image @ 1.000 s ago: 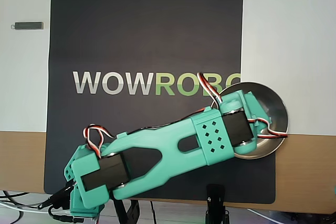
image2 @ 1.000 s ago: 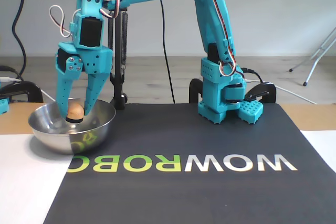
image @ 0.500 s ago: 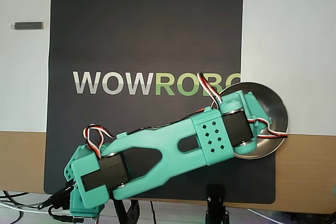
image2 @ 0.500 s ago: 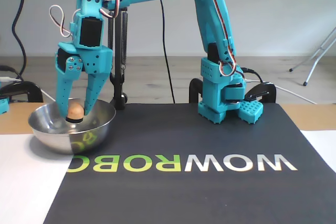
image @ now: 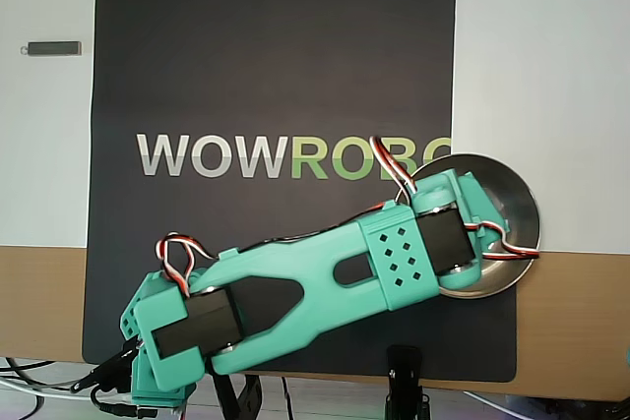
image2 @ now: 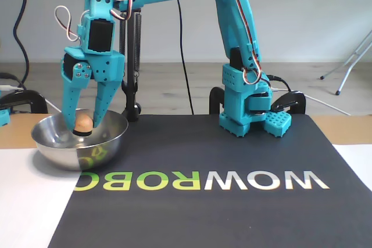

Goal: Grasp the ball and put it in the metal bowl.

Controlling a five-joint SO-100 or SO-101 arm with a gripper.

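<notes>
**Ball held inside bowl; release outstanding**

Nothing has moved across the last second: ball, bowl and arm occupy the same places in both views as in the earlier frames.

Ball [image2: 83,122]: peach-orange, seen in the fixed view at the left of the frame, just above the bowl's near rim line and within the bowl's opening. It sits between the two fingers of the gripper [image2: 83,128], with what looks like a dark pad directly beneath it. Whether the ball also touches the bowl floor cannot be told. In the overhead view the ball is hidden under the arm.

Gripper: narrowly spread, its fingers closed in against the ball on either side, tips pointing down into the bowl. Judged to have hold of the ball.

Metal bowl [image2: 52,143]: shiny steel, lower left of the fixed view, resting partly on the dark mat [image2: 232,201] and partly on the white surface beside it. In the overhead view the bowl [image: 517,199] lies at the right of the frame, at the mat's right edge, its left half covered by the wrist.

Arm [image: 315,287]: reaches from the base at lower left of the overhead view diagonally to the bowl.

Assessment: grasp and carry appear complete. Remaining, by judgement: open the fingers so the ball settles in the bowl, then lift clear.
</notes>
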